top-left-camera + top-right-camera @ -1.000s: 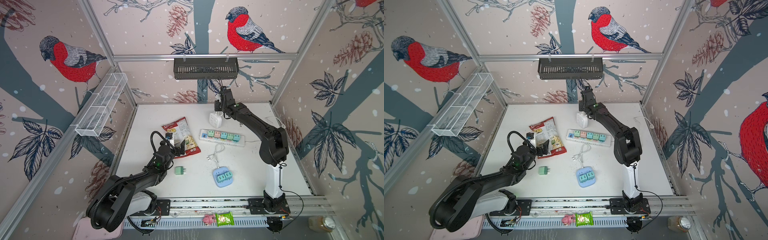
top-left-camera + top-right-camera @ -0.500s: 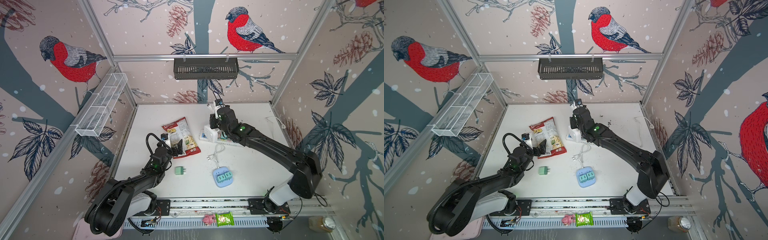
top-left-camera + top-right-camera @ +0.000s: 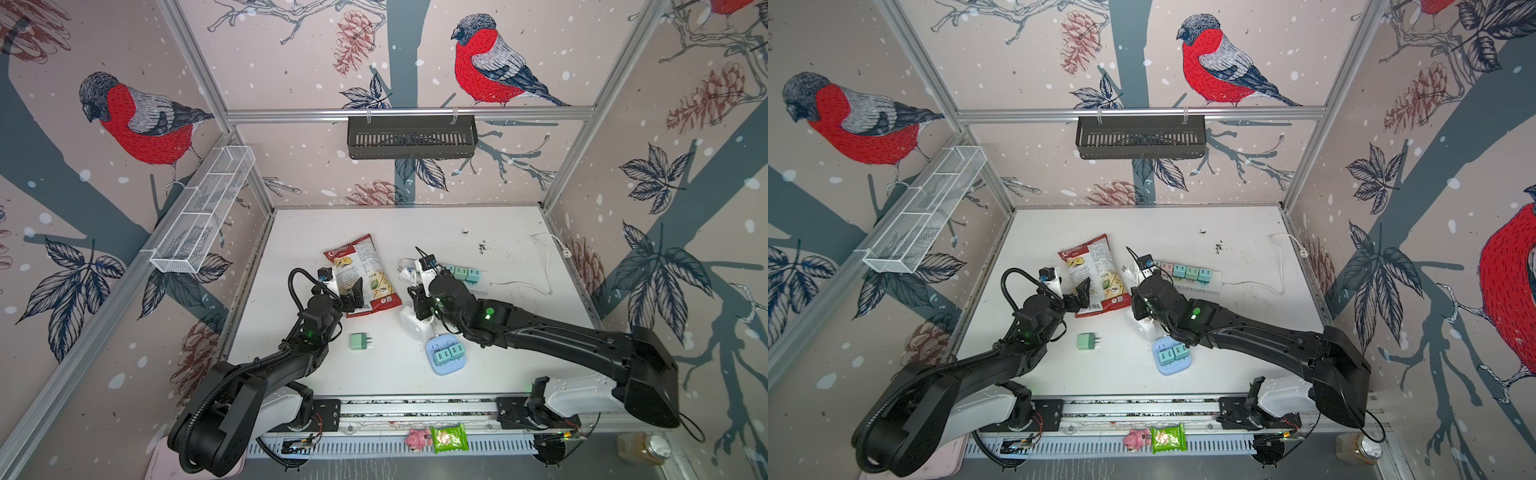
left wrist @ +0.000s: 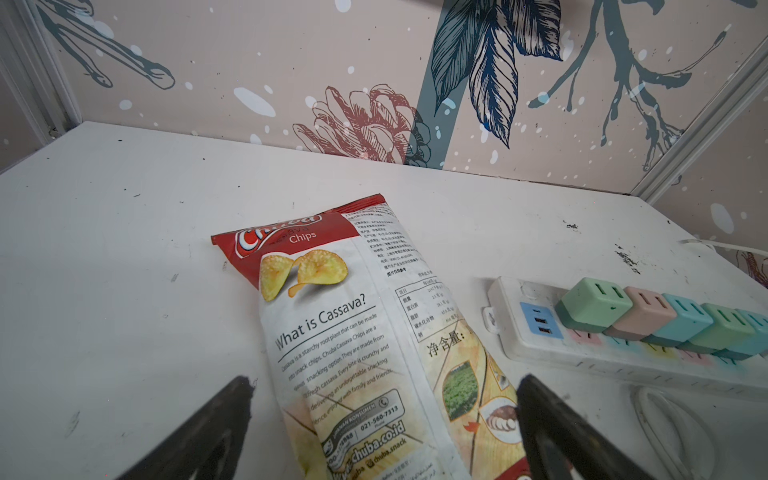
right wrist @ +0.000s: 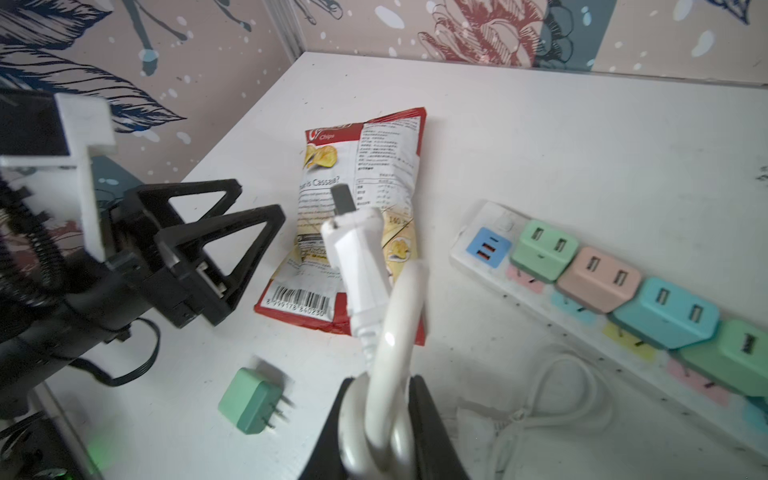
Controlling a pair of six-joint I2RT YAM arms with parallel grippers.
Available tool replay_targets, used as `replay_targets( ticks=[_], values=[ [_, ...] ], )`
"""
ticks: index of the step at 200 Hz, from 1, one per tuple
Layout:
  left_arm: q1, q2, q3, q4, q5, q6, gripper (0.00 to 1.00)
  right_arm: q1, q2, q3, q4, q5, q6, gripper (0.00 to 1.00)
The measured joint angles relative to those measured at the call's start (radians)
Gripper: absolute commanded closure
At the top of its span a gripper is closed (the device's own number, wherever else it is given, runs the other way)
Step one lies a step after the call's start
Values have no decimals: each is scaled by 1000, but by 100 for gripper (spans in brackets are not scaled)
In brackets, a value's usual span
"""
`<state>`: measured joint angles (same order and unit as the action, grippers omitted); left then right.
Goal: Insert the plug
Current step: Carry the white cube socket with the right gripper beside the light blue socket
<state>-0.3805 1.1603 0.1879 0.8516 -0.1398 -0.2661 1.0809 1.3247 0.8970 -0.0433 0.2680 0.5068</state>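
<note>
My right gripper (image 5: pixel 381 388) is shut on a looped thick white cord. The cord's white mains plug (image 5: pixel 353 249) sticks out past the jaws, metal tip free. In both top views that gripper (image 3: pixel 420 305) (image 3: pixel 1140 306) hovers over the table's middle with a white socket block hanging under it, just behind the blue socket block (image 3: pixel 446 357). A white power strip (image 3: pixel 482 279) with several pastel adapters lies behind. A loose green adapter (image 3: pixel 358 341) (image 5: pixel 249 401) lies on its side. My left gripper (image 4: pixel 384 401) (image 3: pixel 353 296) is open over the chips bag's near end.
The chips bag (image 3: pixel 360 272) lies left of the strip. A white cable coil (image 5: pixel 561 399) rests on the table by the strip. The strip's cord (image 3: pixel 544 266) runs along the right wall. A black basket (image 3: pixel 411 137) and a wire shelf (image 3: pixel 203 210) hang on the walls.
The right arm has swung from the back of the table, by the strip's left end, forward to the middle, carrying the white cord. The left gripper shifted slightly and stays open.
</note>
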Motion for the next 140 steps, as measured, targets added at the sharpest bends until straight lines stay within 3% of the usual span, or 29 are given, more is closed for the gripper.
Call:
replay_targets(
  ticks=[62, 140],
  values=[
    [0, 0, 0, 0, 0, -2, 2, 47, 40, -66, 54, -13, 83, 98],
    [0, 6, 2, 0, -2, -15, 1, -41, 238, -64, 127, -57, 121, 98]
  ],
)
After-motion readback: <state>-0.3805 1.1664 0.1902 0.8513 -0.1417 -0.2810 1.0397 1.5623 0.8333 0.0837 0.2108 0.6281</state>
